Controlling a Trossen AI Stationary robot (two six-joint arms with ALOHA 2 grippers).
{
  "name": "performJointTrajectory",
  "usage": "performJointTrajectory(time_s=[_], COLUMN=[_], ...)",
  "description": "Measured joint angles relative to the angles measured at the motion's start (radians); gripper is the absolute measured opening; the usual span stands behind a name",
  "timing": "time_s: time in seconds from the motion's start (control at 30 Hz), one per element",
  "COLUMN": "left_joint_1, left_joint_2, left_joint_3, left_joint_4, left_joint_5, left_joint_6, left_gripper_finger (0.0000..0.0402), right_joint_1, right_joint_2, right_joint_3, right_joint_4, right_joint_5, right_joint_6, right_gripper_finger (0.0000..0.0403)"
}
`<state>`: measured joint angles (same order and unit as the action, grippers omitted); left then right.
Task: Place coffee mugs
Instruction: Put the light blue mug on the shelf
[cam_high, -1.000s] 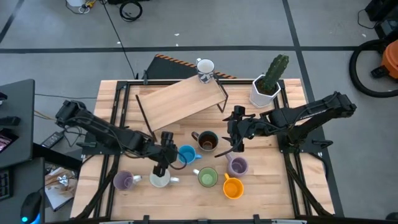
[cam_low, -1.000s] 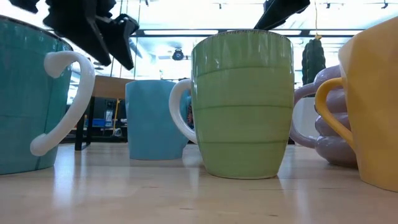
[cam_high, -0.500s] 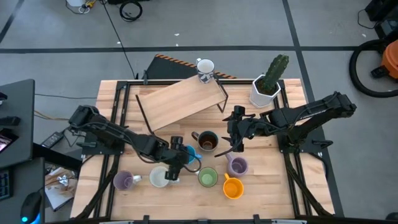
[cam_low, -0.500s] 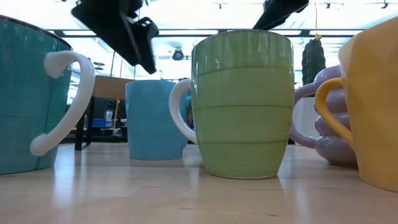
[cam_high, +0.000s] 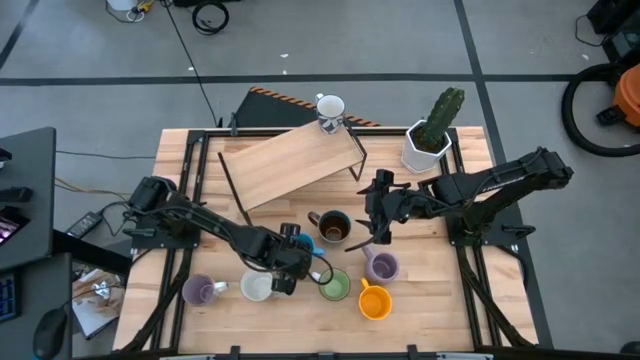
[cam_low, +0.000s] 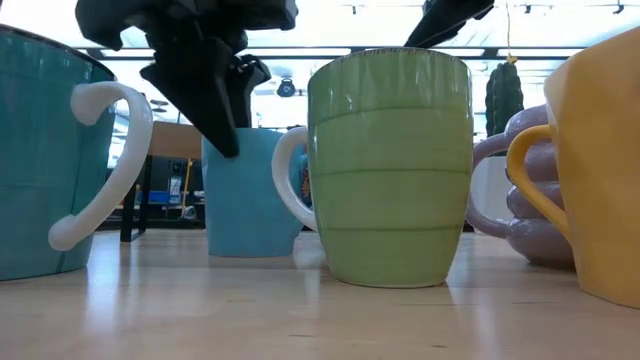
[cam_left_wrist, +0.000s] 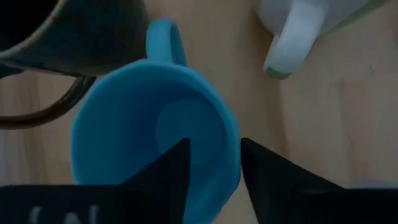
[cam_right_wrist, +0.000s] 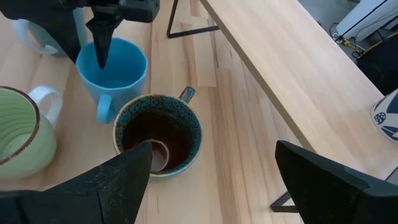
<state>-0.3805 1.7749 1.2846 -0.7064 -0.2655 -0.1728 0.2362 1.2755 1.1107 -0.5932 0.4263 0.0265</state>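
Blue mug (cam_left_wrist: 155, 134) sits mid-bench with the left pincer (cam_left_wrist: 214, 165) straddling its rim, one finger inside, one outside, jaws not yet pressed together on it. Both wrist views show this straddle; the high view partly hides that mug under the arm. Right pincer (cam_right_wrist: 211, 177) hovers wide open above the dark brown mug (cam_right_wrist: 158, 134). On the high view, a white mug (cam_high: 329, 111) stands on the far shelf (cam_high: 290, 165). No writing is legible anywhere.

Left tool (cam_left_wrist: 213, 163) straddles the blue mug (cam_left_wrist: 155, 134) rim, one finger inside
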Motion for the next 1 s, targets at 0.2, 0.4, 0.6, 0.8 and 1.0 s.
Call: performJointTrajectory(time_s=[0.2,0.4,0.6,0.8,1.0], left_joint_1=[0.006,0.013,0.014,0.019,0.024], left_joint_2=[0.002,0.0,-0.008,-0.077,-0.147], left_joint_3=[0.0,0.0,0.0,-0.003,-0.003], left_joint_4=[-0.008,-0.031,-0.063,-0.173,-0.221], left_joint_5=[-0.013,0.006,0.017,0.029,0.042], left_joint_6=[0.001,0.009,0.086,0.171,0.249], left_gripper_finger=[0.0078,0.0023,0.0023,0.0023,0.0023], right_joint_1=[-0.011,-0.014,-0.014,-0.014,-0.04], right_joint_2=[0.0,0.0,0.0,-0.003,-0.01], right_joint_3=[0.0,0.0,0.0,0.0,0.0], right_joint_4=[0.001,0.001,0.003,-0.012,-0.015], right_joint_5=[-0.006,-0.009,-0.009,-0.009,-0.01], right_joint_6=[0.001,0.001,0.001,-0.028,-0.053], right_gripper_finger=[0.0347,0.0347,0.0347,0.0347,0.0347])
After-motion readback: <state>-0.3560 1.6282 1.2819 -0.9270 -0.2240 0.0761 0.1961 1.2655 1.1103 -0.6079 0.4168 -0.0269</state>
